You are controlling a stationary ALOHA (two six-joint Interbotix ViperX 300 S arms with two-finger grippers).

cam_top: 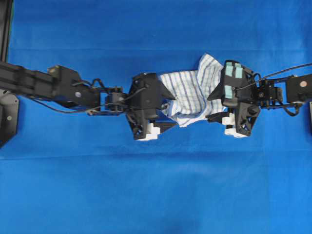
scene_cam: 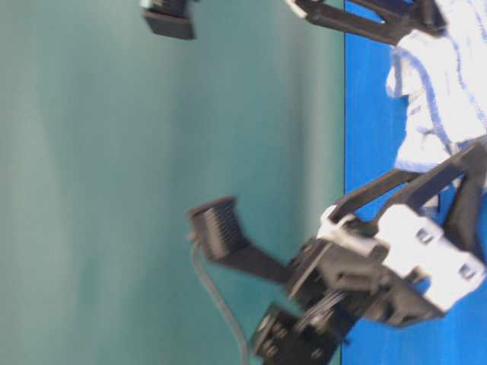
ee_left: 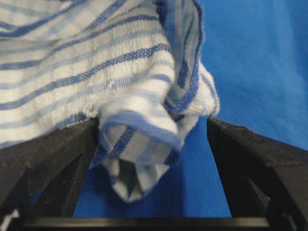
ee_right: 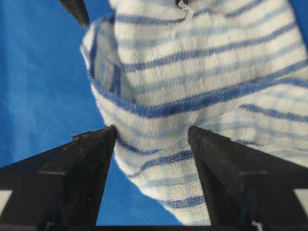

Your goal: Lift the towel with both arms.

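On the blue counter (cam_top: 146, 195), the crumpled striped towel (cam_top: 190, 95) lies between the two arms. Both the left gripper (cam_top: 166, 108) and the right gripper (cam_top: 213, 106) stand wide apart, each with a fold of cloth between its fingers but clamped on nothing yet. From here, either gripper could close on only a thin loose edge and lose it on the rise. If just one side catches, the towel would likely dangle from one arm.
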